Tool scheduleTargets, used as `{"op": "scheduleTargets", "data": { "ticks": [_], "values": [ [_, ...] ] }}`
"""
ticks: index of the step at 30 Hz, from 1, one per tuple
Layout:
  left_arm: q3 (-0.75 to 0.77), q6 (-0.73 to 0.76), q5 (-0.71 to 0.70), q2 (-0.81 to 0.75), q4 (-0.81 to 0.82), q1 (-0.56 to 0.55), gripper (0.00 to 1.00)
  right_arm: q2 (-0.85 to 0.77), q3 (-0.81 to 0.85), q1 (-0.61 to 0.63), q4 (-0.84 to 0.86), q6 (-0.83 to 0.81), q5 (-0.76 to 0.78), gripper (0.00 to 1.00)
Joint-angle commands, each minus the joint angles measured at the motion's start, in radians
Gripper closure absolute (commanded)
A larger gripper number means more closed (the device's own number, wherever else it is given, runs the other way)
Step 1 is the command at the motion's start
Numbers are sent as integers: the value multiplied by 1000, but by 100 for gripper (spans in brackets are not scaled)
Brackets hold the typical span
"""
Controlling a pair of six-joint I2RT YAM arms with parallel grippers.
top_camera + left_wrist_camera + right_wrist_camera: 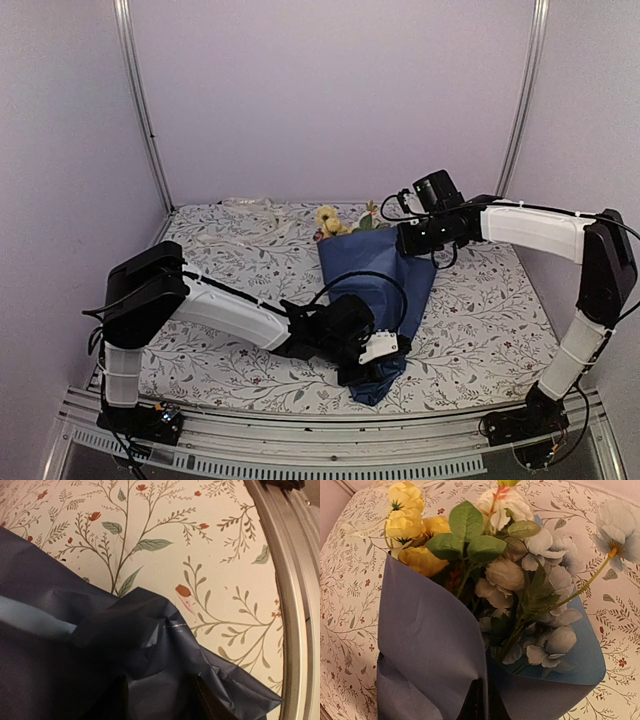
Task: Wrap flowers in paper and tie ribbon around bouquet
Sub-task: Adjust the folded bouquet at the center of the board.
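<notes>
Nearly there: wrapped, not yet tied

Lying at centre of the top view, the bouquet (375,300), narrow tip toward the lower edge, blooms toward the top. Rolled into a cone, the paper (430,640), with the flowers (495,570) poking out of the wide mouth, yellow at left, white and pale pink at right. Judged done: the wrapping. Left to do: the tying, with no band seen round the cone. Probably the ribbon (250,206), that pale strip at upper left of the counter (480,310), well apart from the cone and untouched.

At the tip, left pincer (162,700) part-closed on bunched paper. At the mouth, right pincer (479,702) closed tight at the overlap seam; cannot tell whether any paper is nipped.

Close to the tip, the metal rail (295,605) along the counter's near edge, so little slack there. Open counter at right and upper left of the frame, enough by the look of it for swinging an arm toward the strip.
</notes>
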Motion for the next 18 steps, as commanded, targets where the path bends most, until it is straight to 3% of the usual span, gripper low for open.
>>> {"op": "scheduleTargets", "data": {
  "ticks": [1,8,18],
  "values": [
    [-27,15,21,43,-121,-12,57,-26,-87,-89,142,18,-74,100],
    [-33,14,32,37,-128,-12,57,-33,-248,-180,330,37,-178,100],
    [-19,27,67,-16,-123,-12,54,80,-322,-231,478,60,-247,100]
  ]
}}
